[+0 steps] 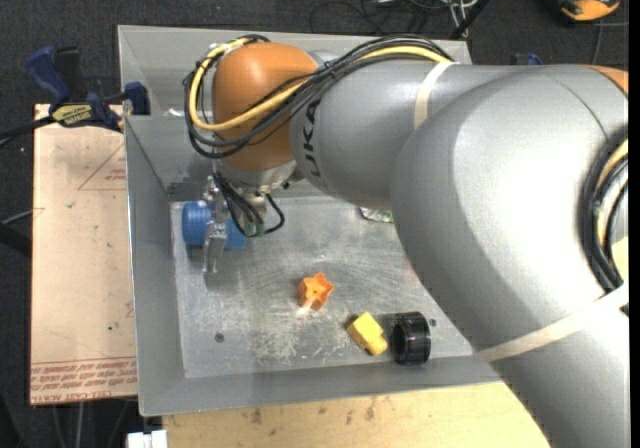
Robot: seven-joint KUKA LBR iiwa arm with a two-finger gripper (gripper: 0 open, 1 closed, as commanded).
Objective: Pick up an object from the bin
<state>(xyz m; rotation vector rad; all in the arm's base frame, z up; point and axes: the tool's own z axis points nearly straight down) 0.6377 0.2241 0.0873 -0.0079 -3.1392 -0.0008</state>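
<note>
Near left wall of bin (150,266), claw (214,256) beside half-hidden blue cylinder (193,225), open or closed unclear

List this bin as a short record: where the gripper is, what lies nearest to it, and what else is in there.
container: grey metal bin, floor scuffed
gripper: gripper low at the bin's left side, close to the left wall
nearest thing: blue cylinder, right beside the gripper
held: cannot tell
middle of floor: small orange piece, lying alone
front of floor: yellow block right next to a black ring
</note>
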